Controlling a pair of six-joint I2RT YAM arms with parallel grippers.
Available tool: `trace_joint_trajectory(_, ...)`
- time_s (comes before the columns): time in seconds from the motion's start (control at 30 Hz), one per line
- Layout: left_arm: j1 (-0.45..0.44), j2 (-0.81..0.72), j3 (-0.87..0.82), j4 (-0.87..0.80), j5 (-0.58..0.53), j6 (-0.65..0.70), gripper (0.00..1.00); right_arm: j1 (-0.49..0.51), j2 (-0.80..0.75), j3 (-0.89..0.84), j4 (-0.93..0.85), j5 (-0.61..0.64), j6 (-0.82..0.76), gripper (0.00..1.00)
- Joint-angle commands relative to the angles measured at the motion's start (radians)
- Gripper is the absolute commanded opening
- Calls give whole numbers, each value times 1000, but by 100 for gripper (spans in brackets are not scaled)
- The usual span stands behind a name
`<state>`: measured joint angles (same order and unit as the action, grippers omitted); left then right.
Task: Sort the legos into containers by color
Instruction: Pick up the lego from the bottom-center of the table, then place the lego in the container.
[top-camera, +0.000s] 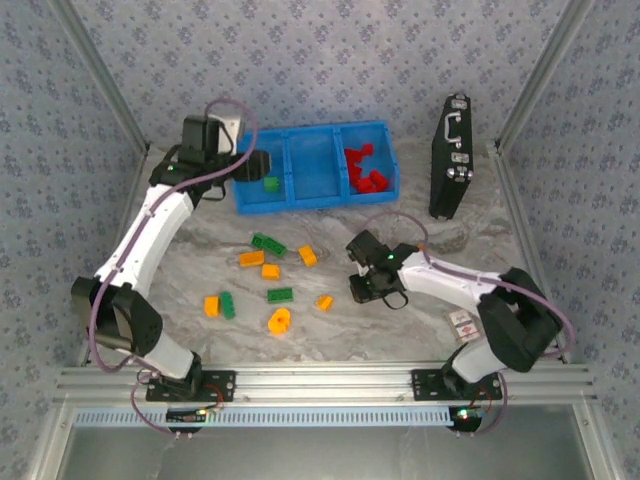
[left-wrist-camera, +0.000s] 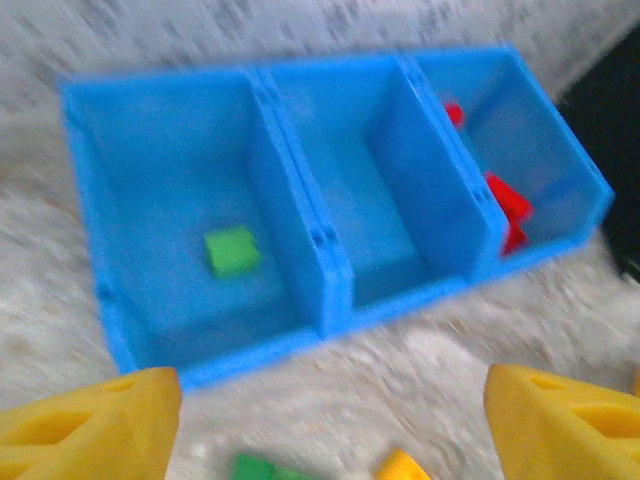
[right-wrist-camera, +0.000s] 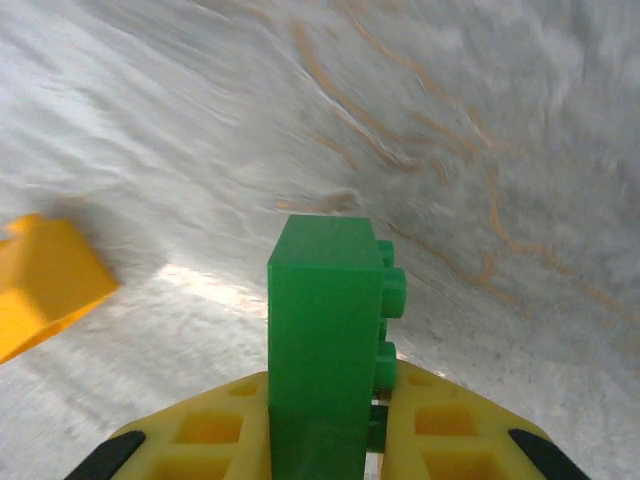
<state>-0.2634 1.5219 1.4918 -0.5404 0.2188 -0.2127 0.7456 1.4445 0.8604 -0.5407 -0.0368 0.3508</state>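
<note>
The right pincer (right-wrist-camera: 325, 425) clamps a green lego (right-wrist-camera: 320, 330) over the table (right-wrist-camera: 450, 120) — the left pincer (left-wrist-camera: 322, 425) (spread wide, holding nothing) hangs before the blue tray (left-wrist-camera: 160, 90), one green brick (left-wrist-camera: 232, 250) in its left compartment.

The divided plastic tray (top-camera: 315, 203) is bright blue. Red plastic bricks (top-camera: 365, 172), green plastic bricks (top-camera: 268, 244) and orange-yellow plastic bricks (top-camera: 279, 320) stand out against the grey-white marbled bench (top-camera: 340, 335); the walls (top-camera: 320, 60) show a blue-grey floral print.

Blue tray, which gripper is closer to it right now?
Left. The left gripper hangs open at the left compartment of the tray. The right gripper is well in front of the tray, apart from it, shut on a green brick.
</note>
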Motion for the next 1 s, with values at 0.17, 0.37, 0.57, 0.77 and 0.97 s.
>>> trace_joint_trajectory(0.17, 98, -135, -270, 70, 634, -56, 74, -72, -305, -55, 225, -159, -473, 11)
trace_joint_trajectory(0.37, 55, -304, -466, 381, 725, -146, 79, -162, -179, 96, 410, -412, -421, 10)
trace_joint_trajectory(0.57, 52, -364, -624, 767, 628, -314, 77, -102, -22, 252, 605, -485, -327, 10)
trace_joint_trajectory(0.77, 50, -388, -645, 1015, 608, -347, 81, -126, 111, 428, 767, -746, -118, 11)
trace_joint_trajectory(0.97, 50, -366, -574, 1061, 685, -335, 80, -133, 205, 529, 868, -895, 19, 11)
